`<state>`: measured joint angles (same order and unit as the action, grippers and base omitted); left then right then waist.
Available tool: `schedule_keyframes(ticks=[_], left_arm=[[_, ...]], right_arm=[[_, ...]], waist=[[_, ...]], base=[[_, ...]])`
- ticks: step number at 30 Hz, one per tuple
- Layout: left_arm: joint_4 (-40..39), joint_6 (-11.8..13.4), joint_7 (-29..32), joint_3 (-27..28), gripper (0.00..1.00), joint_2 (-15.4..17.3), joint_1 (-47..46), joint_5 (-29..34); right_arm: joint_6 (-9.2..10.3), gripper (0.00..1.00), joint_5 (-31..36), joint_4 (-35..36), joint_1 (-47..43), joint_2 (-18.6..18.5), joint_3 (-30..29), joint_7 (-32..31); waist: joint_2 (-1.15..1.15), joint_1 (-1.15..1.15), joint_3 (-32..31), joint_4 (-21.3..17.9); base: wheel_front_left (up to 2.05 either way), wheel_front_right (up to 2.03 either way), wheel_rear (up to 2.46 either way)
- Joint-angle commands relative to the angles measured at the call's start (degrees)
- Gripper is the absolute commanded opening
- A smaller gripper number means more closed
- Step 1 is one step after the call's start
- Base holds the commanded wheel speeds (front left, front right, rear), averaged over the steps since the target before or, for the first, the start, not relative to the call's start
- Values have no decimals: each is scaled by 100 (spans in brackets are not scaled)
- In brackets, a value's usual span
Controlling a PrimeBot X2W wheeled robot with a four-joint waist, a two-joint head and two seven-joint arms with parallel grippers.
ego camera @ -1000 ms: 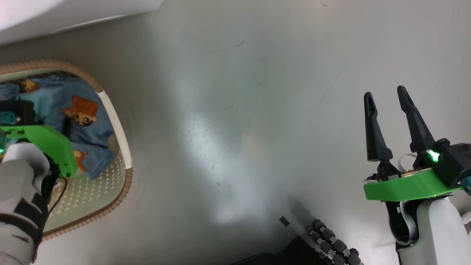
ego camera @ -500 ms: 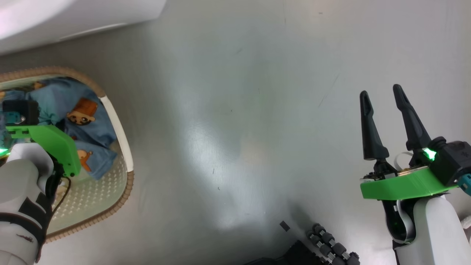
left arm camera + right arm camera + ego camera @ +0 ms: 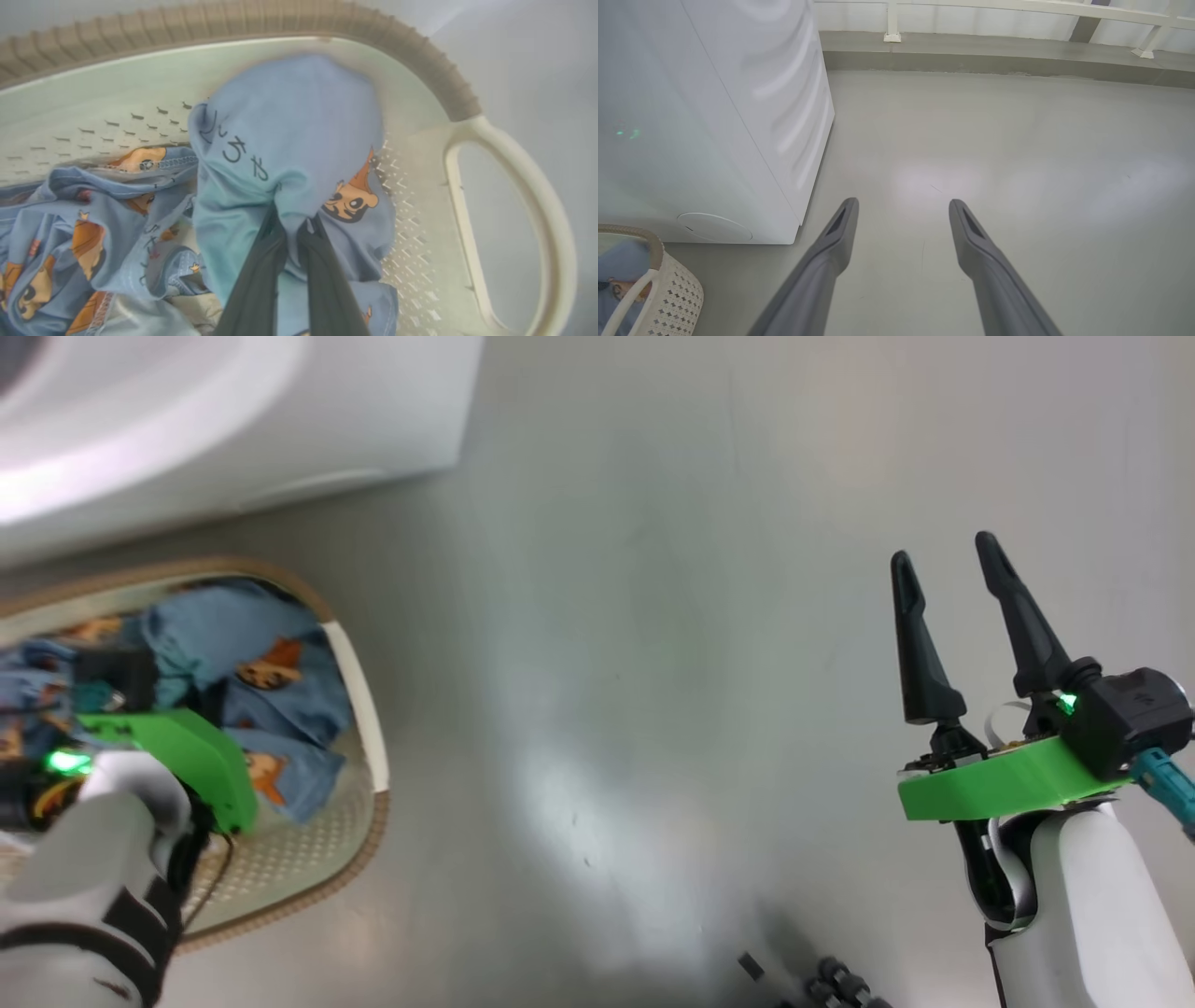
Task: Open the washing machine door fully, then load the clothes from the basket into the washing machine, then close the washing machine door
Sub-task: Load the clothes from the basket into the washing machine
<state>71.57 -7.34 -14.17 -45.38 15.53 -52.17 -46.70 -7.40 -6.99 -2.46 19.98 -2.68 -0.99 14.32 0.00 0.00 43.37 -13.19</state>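
Down in basket (image 3: 420,60), pinched clothes (image 3: 289,140) with left gripper (image 3: 292,224), seemingly tight; held right gripper (image 3: 943,551) wide open above floor (image 3: 653,616).

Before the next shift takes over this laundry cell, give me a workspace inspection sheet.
Surface: glossy grey floor, faint scuffs.
Job's things: cream perforated plastic basket with brown woven-look rim beside the big white washing machine; light blue garments printed with orange-brown cartoon faces inside it.
Clutter: dark ribbed pieces at head view's bottom edge, unidentified.
End effectors: left end effector shut on one garment, in the basket; right end effector open, empty, above floor.
Cables: teal connector at right wrist.
Surroundings: white railing on grey kerb.
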Motion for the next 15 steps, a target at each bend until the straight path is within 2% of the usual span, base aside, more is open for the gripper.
schedule_keyframes(ticks=[1, 5, 10, 15], left_arm=[[-99, -12, -72, 78, 0, 187, 223, 71], [-702, 27, -80, 356, 0, 287, 503, 244], [-1516, 240, -82, 948, 0, 367, 1080, 619], [-2164, 344, -82, 1573, 0, 352, 1695, 1017]], right_arm=[[-9, 100, 42, 74, -136, -20, 110, 68], [-9, 100, 118, -35, -141, -20, 142, 68], [-9, 100, 176, -208, -195, -20, 174, 68], [-9, 100, 193, -355, -288, -20, 203, 68]], waist=[[0, 0, -518, 318], [0, 0, -906, 536], [0, 0, -1395, 783], [0, 0, -1835, 961]], base=[[0, 0, 0], [0, 0, 0], [0, 0, 0], [0, 0, 0]])
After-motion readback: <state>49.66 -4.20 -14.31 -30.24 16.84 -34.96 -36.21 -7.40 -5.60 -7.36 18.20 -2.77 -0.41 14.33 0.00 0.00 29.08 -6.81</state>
